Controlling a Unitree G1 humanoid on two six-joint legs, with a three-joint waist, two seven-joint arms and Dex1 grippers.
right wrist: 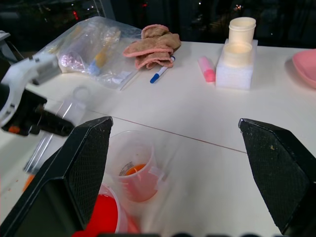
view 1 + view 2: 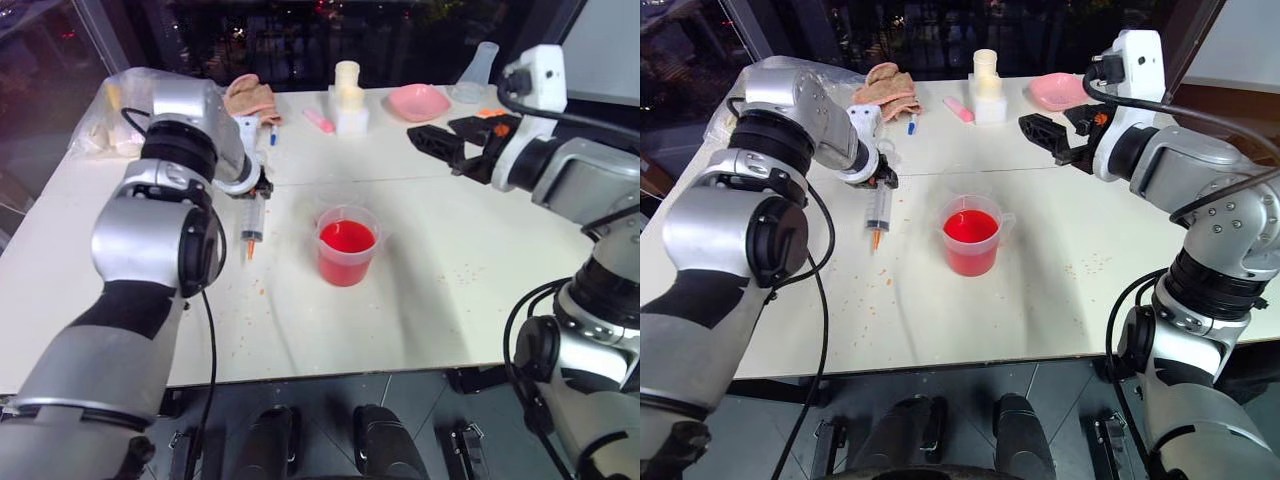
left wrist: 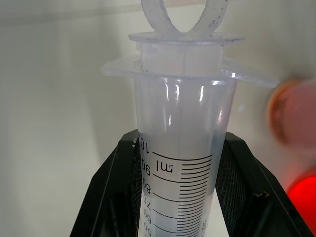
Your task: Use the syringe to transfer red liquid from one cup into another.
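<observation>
Two black fingers of the left gripper [image 3: 177, 197] are clamped on the barrel of the large clear plastic syringe [image 2: 252, 222], just below its flange, so the translucent ring-ended plunger stays free above the grip and the orange tip hangs clear below. The syringe is held at a slant, tip down, hovering over the white table [image 2: 440, 300] just beside the clear plastic beaker-style cup [image 2: 347, 245], which holds the bright red liquid [image 2: 346, 237]. The barrel looks empty of red, so the draw is likely not yet made. The left arm reaches forward with the wrist bent steeply downward, a pose suited to dipping the tip into the cup. The right gripper [image 2: 445, 147] hangs level above the far side of the table, well apart from the cup, its fingers spread wide and holding nothing.
</observation>
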